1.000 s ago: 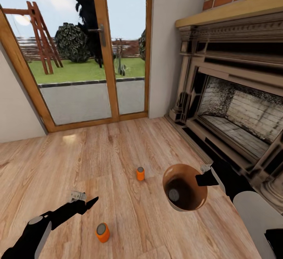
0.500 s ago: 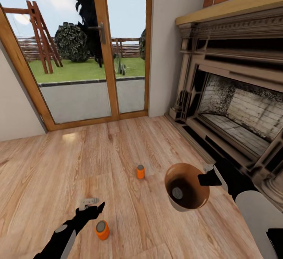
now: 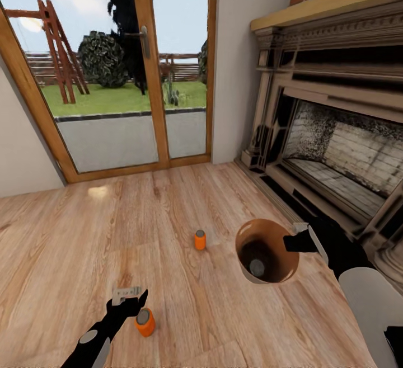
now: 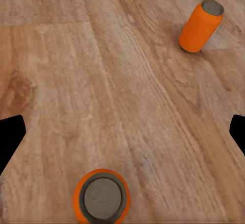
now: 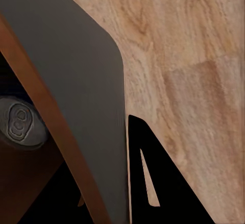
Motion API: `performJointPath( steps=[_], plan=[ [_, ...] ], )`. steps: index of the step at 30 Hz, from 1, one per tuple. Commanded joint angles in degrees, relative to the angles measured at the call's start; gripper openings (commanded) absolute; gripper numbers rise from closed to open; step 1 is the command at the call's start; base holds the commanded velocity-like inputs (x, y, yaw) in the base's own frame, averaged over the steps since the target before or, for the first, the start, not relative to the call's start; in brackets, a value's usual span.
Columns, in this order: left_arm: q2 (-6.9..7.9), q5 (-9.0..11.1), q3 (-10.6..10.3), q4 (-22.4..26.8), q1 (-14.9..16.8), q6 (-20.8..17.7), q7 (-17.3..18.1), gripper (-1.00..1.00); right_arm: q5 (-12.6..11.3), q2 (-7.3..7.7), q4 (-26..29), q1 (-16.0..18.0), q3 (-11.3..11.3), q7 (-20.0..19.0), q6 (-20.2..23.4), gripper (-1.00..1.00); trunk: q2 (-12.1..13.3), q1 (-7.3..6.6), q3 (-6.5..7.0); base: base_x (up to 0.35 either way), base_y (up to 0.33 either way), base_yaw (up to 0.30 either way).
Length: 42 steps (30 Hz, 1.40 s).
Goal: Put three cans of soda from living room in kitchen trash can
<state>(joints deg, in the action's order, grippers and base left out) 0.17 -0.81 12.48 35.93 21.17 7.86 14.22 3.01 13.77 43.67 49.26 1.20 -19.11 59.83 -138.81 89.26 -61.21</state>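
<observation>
I see the nearest can of soda (image 3: 145, 322) standing upright on the plank floor (image 3: 84, 245) at about seven o'clock in my head view, orange with its grey top facing up, and my left end effector (image 3: 130, 298) hangs just beside it, at its ten o'clock side, with the fingers spread apart and nothing between them. Through the left wrist camera that same can (image 4: 101, 197) sits between the two dark fingertips (image 4: 9, 137), neither one touching it, and the second can (image 4: 200, 26) stands farther off on the boards. In the head view the second can (image 3: 200, 240) stands upright near the middle of the floor, well apart from the first. The third can (image 3: 257, 268) lies inside the tash can (image 3: 280, 232), its grey top showing at the bottom of the dark interior. The copper-brown pail is tilted with its mouth toward me, at about four o'clock in the frame, and my right end effector (image 3: 300, 240) is clamped on its rim at the three o'clock edge. The right wrist camera shows the rim (image 5: 61, 147) passing between the fingers, with the can's top (image 5: 20, 124) inside. Beyond, at two o'clock, sits the dark ornate fireplace (image 3: 336, 133), and at eleven o'clock the wood-framed glass doors (image 3: 112, 77) look out on a garden.
</observation>
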Motion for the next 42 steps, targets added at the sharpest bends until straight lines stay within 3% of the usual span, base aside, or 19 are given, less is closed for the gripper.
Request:
performJointPath(
  steps=[1,11,23,31,36,42],
  plan=[
    [0.02,0.0,0.0,-0.1,0.0,0.1,0.0,1.00,-1.3,-0.06,0.4,0.0,0.0,-0.3,0.2,-1.00,-0.4,0.22,-0.18,0.000,0.000,0.000],
    [0.13,0.0,-0.1,-0.5,-0.2,0.5,-0.1,1.00,-0.9,-0.13,2.3,0.0,0.0,-0.1,0.2,-1.00,-4.4,2.42,-1.98,0.000,0.000,0.000],
    [0.12,0.0,-0.2,-0.5,-0.3,0.6,-0.1,1.00,-1.2,0.22,2.7,2.0,-0.2,0.0,0.2,-1.00,-4.6,2.73,-4.70,0.000,0.000,0.000],
    [0.18,-0.1,-0.2,-0.5,-0.3,0.6,-0.1,1.00,-1.2,-0.41,2.8,2.0,-0.2,-0.1,0.2,-1.00,-4.7,2.93,-6.73,0.000,0.000,0.000],
    [0.06,-0.1,-0.3,-0.5,-0.3,0.6,-0.1,1.00,-1.2,-0.49,2.8,2.3,-0.2,-0.1,0.2,-1.00,-4.7,2.93,-7.11,0.000,0.000,0.000],
    [0.09,-0.1,-0.5,-0.5,-0.4,0.6,0.0,1.00,-1.1,-0.61,3.1,3.7,-1.8,-0.1,0.2,-1.00,-4.7,2.93,-7.56,0.000,0.000,0.000]
  ],
)
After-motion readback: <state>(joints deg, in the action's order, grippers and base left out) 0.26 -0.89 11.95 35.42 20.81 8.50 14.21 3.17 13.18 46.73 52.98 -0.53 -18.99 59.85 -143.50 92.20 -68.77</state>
